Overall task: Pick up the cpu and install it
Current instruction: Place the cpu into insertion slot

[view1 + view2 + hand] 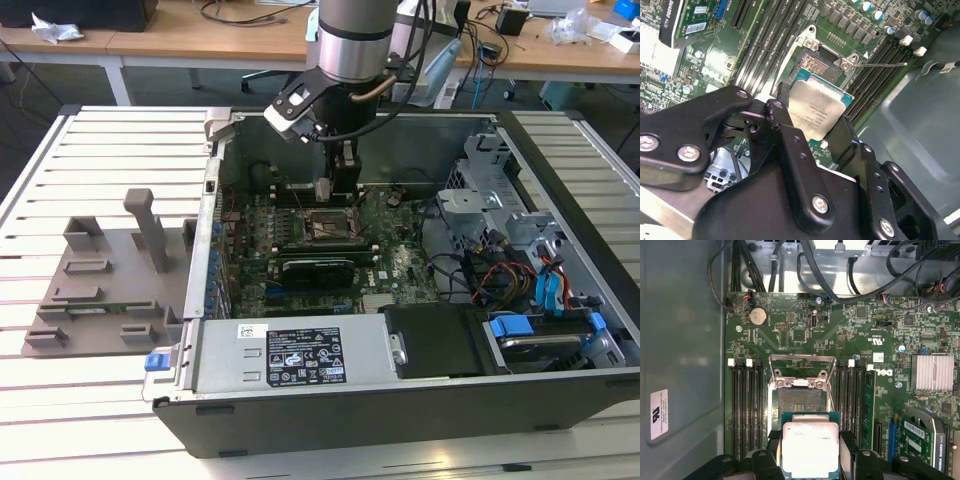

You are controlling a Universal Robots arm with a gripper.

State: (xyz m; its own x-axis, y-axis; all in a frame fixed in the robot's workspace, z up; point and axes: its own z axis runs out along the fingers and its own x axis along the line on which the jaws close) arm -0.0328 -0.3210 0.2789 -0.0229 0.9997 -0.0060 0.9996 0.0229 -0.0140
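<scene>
My gripper [335,185] hangs inside the open computer case [560,180], shut on the cpu [322,190]. In both wrist views the cpu [817,110] [811,447] is a small square chip with a silver-grey metal top and a thin green rim, clamped by its edges between the two black fingers [782,122] [847,440]. It hovers just above the motherboard's open socket [799,402] [815,62], slightly off to one side of it. The socket's metal load frame [802,370] is swung open and its lever [885,64] sticks out sideways.
A grey plastic tray [100,270] with upright posts lies on the slatted table at the exterior view's left. Memory slots [745,405] flank the socket. A black card [318,268] sits just in front of it. Cables and drive bays [530,280] fill the case's right side.
</scene>
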